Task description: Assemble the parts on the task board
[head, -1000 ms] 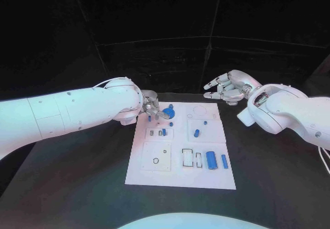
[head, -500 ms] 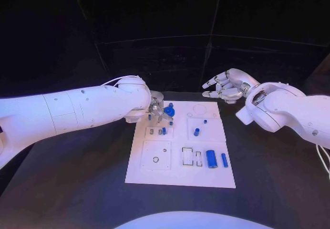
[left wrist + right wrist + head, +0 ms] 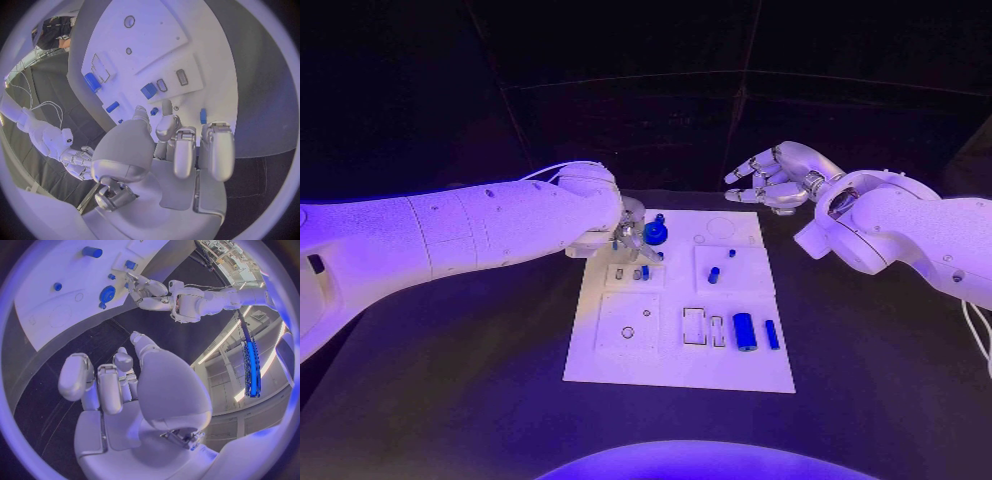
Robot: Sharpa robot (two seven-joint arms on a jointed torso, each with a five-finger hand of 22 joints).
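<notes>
Starting nearest you, the task board (image 3: 678, 370) lies in the middle of the black table (image 3: 459, 400), and its near part shows a large blue cylinder (image 3: 744, 331) and a slimmer blue peg (image 3: 772, 334) lying loose beside empty rectangular slots, so that work looks undone. Mid-board, a small blue part (image 3: 714, 275) stands upright. Farther back, a blue round part (image 3: 655, 235) stands near the far left corner, seemingly seated. Your left hand (image 3: 635, 240) hovers just beside it, fingers partly curled; you cannot tell whether they pinch anything. Your right hand (image 3: 773, 180) hangs beyond the far edge, fingers apart, holding nothing. You have open table on both sides and in front.
</notes>
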